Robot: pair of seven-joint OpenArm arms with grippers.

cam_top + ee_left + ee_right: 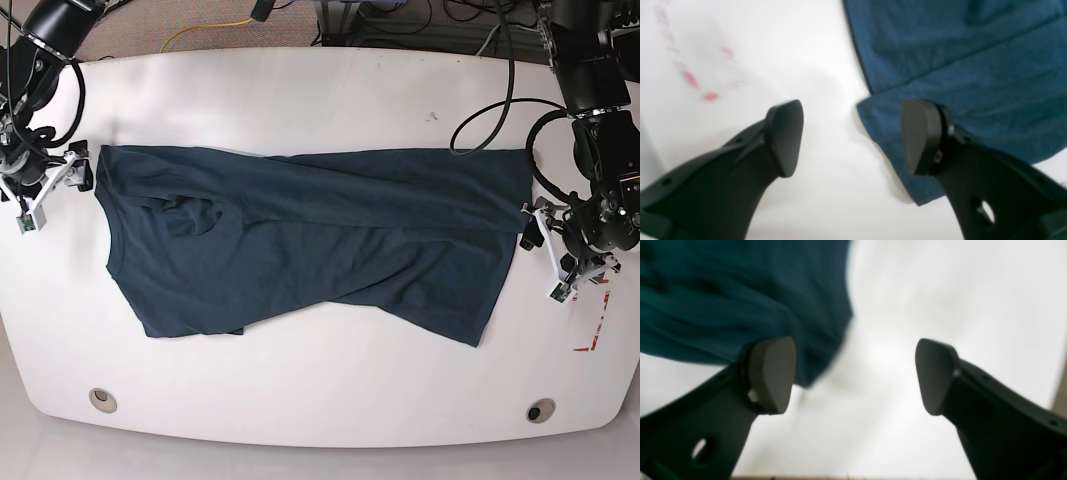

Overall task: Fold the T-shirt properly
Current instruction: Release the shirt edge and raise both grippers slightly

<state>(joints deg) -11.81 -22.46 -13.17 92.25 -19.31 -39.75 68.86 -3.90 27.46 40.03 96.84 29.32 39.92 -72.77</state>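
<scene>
The dark navy-teal T-shirt (310, 240) lies spread lengthwise across the white table (320, 390), with its upper part folded down over the body. My left gripper (546, 254) is open at the shirt's right end. In the left wrist view this gripper (853, 138) hangs over a shirt corner (973, 66), its right finger (922, 136) above the cloth edge and nothing held. My right gripper (52, 192) stands open just off the shirt's left end. In the right wrist view its jaws (853, 376) are wide apart over bare table, with the blurred cloth (723, 290) up left.
Red marks (592, 330) are on the table by the left gripper, also in the left wrist view (690, 78). Two round holes (101, 399) (541, 411) sit near the front edge. Cables (480, 130) loop at the back right.
</scene>
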